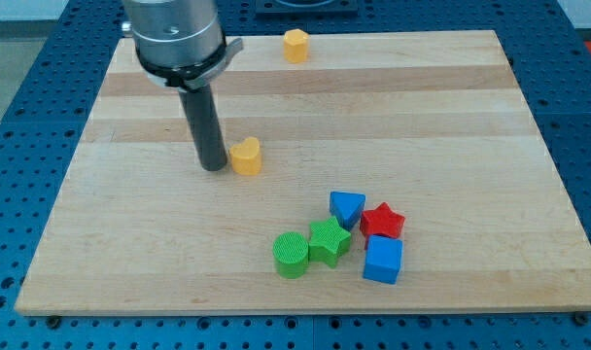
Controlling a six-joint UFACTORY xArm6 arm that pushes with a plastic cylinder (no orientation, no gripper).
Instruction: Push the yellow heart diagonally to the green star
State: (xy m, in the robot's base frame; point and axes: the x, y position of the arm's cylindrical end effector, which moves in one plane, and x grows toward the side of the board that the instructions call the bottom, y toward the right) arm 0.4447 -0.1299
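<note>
The yellow heart (246, 156) lies left of the board's middle. My tip (213, 167) rests on the board just to the heart's left, touching or almost touching it. The green star (329, 240) lies lower and to the right of the heart, in a cluster of blocks near the view's bottom. The star sits between a green cylinder and a blue block.
A green cylinder (292, 255) sits left of the star. A blue triangular block (347, 207), a red star (382, 222) and a blue cube (382, 260) lie to its right. A yellow hexagon (295, 45) sits at the top edge of the wooden board (130, 243).
</note>
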